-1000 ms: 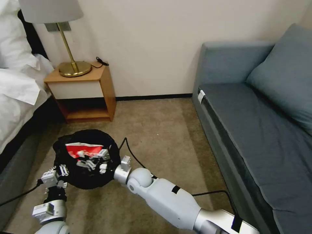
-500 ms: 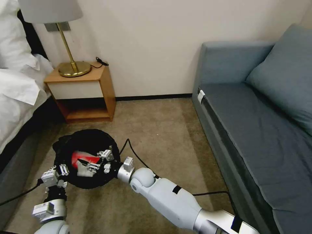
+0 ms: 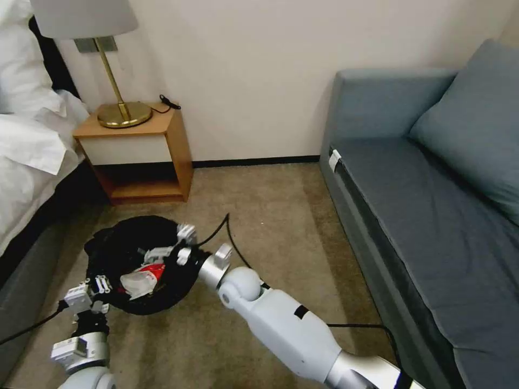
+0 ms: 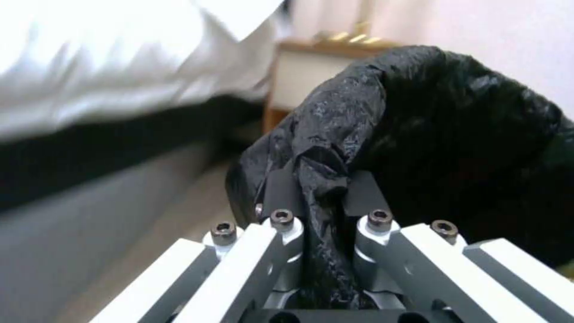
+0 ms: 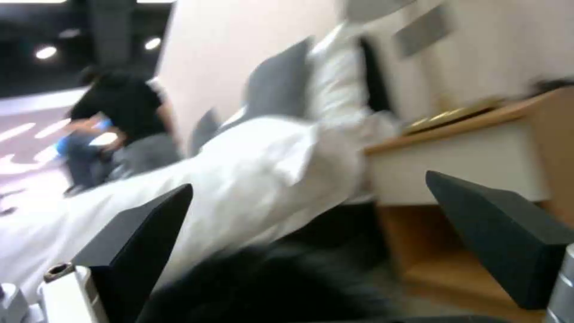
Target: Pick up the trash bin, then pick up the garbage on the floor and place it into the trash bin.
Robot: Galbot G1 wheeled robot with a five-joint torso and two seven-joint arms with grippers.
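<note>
Now right gripper [image 3: 172,244] lifted, open, garbage [image 3: 141,280] dropped

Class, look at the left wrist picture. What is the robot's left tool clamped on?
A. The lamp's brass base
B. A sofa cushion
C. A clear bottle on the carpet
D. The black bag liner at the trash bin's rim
D: in the left wrist view the left tool pinches a fold of the crinkly black bag liner of the trash bin.

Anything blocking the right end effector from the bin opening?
Nothing visible. The right end effector, fingers apart, is at the trash bin's open mouth, above the red-white wrapper lying inside. The left end effector is clamped on the black liner at the near rim, to the side.
</note>
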